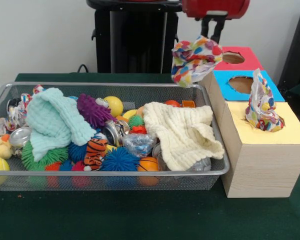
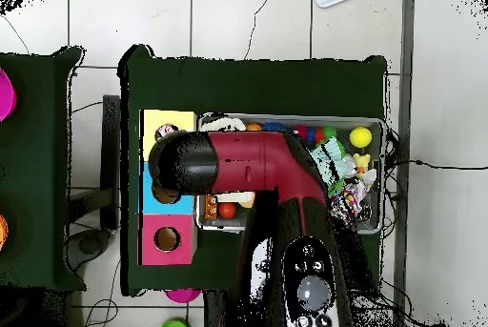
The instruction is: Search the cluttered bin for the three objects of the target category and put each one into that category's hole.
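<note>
My gripper [image 1: 212, 36] hangs from the red arm at the top of the front view and is shut on a printed fabric piece [image 1: 194, 60]. The piece dangles in the air over the far right corner of the wire bin [image 1: 110, 173], beside the blue-faced box. A second printed piece [image 1: 262, 107] stands crumpled in the yellow-faced hole [image 1: 275, 127], half sticking out; it also shows in the overhead view [image 2: 167, 132]. Similar printed fabric [image 1: 23, 101] shows at the bin's left end, partly buried. In the overhead view the arm's head [image 2: 191, 164] hides the gripper.
A mint waffle cloth [image 1: 52, 125] and a cream waffle cloth [image 1: 182, 132] lie over balls, spiky toys and cans in the bin. The blue-faced hole [image 1: 241, 84] and the red-faced hole [image 1: 233, 57] lie behind the yellow one.
</note>
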You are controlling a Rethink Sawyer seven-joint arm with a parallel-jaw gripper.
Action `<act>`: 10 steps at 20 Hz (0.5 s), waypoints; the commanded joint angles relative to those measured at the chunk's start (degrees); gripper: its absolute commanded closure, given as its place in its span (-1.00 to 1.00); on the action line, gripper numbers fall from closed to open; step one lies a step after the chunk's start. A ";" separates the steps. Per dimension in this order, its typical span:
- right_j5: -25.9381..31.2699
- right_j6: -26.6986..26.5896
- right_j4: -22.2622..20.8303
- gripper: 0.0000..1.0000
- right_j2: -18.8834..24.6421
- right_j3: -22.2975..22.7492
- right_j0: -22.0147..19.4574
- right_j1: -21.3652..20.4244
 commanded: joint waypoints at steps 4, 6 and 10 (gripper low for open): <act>3.95 21.14 5.95 1.00 -4.35 4.70 6.70 1.64; 3.42 22.23 6.87 1.00 -5.11 4.41 8.09 2.19; 1.08 23.65 8.01 1.00 -5.82 4.40 10.00 3.77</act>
